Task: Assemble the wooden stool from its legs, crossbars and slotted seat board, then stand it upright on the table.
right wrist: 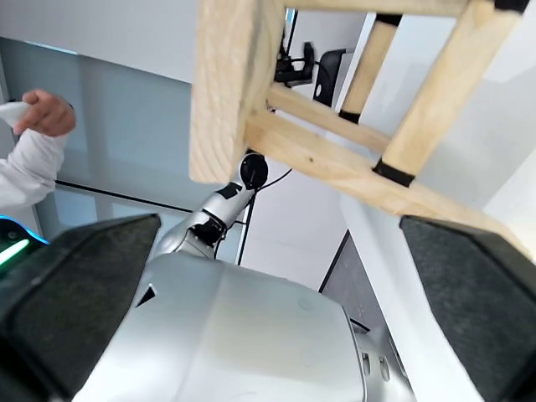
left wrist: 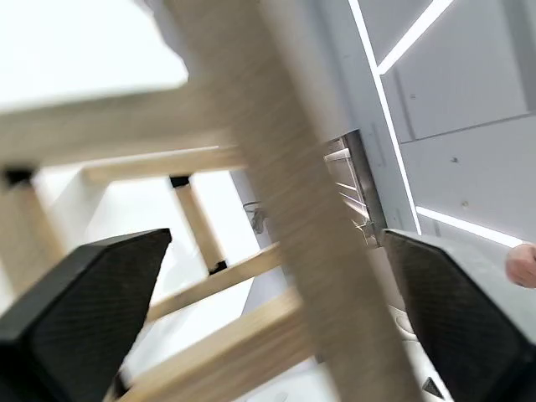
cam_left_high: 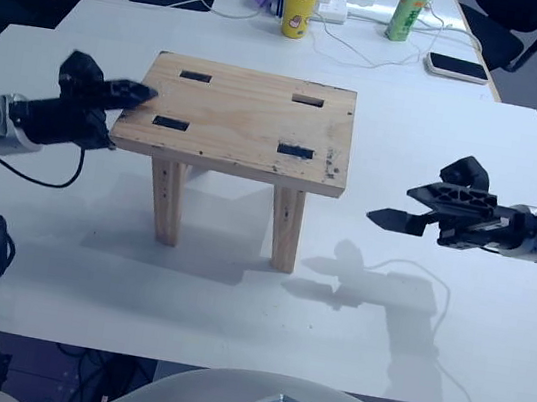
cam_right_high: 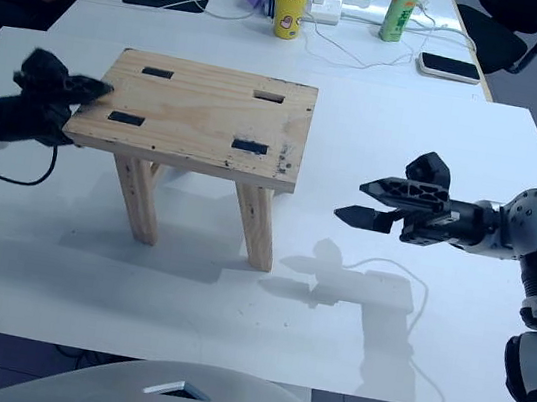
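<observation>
Left gripper (cam_left_high: 131, 105) is open, the seat board (cam_left_high: 251, 118) edge between its fingers (left wrist: 84, 310). Right gripper (cam_left_high: 391, 204) is open too, with the upright stool (cam_left_high: 285, 229) well beyond its tips on the bench (cam_left_high: 432, 327).

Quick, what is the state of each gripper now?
Left gripper: open, around the seat board edge.
Right gripper: open, holding nothing.

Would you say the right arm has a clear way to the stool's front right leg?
Probably yes: the right claw hangs open beside the stool, with only bare table between it and that leg.
</observation>
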Controlling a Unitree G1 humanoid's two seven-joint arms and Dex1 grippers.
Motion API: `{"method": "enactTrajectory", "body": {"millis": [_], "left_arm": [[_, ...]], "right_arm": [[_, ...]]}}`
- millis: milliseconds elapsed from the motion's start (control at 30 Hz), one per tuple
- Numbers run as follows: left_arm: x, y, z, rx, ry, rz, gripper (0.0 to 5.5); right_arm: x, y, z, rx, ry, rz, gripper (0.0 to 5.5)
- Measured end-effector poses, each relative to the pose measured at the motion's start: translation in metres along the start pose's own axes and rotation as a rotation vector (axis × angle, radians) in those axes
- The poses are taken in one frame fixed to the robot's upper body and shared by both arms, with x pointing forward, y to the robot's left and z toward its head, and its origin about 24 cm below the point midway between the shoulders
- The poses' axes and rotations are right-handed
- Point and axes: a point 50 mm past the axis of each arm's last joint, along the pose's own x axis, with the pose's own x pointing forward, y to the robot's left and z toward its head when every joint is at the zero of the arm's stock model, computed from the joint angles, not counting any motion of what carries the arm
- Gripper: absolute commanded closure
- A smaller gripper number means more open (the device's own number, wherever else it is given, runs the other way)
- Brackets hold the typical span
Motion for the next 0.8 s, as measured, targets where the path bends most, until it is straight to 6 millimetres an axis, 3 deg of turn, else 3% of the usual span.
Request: {"method": "enactTrajectory", "body": {"millis": [233,400,533,600,700,800], "left_arm": [[-0.014,-0.006,0.007,0.012,-0.036,0.072,0.12],[-0.016,-0.026,0.019,0.042,-0.102,-0.011,0.12],[-0.019,-0.027,0.018,0.054,-0.104,-0.004,0.12],[-0.032,-0.024,0.014,0.069,-0.111,0.051,0.12],[-0.073,-0.007,-0.005,0.128,-0.089,0.301,0.12],[-0.106,0.007,-0.026,0.176,-0.014,0.491,0.41]], "right_arm": [[-0.003,-0.003,-0.01,-0.016,0.03,-0.017,0.1],[-0.007,-0.013,-0.025,0.011,0.024,-0.016,0.1],[-0.008,-0.015,-0.029,0.01,0.023,-0.013,0.1],[-0.007,-0.015,-0.03,0.004,0.028,-0.007,0.1],[-0.001,-0.018,-0.034,-0.094,0.094,-0.019,0.1],[0.0,-0.031,-0.052,-0.203,0.165,-0.064,0.1]]}}
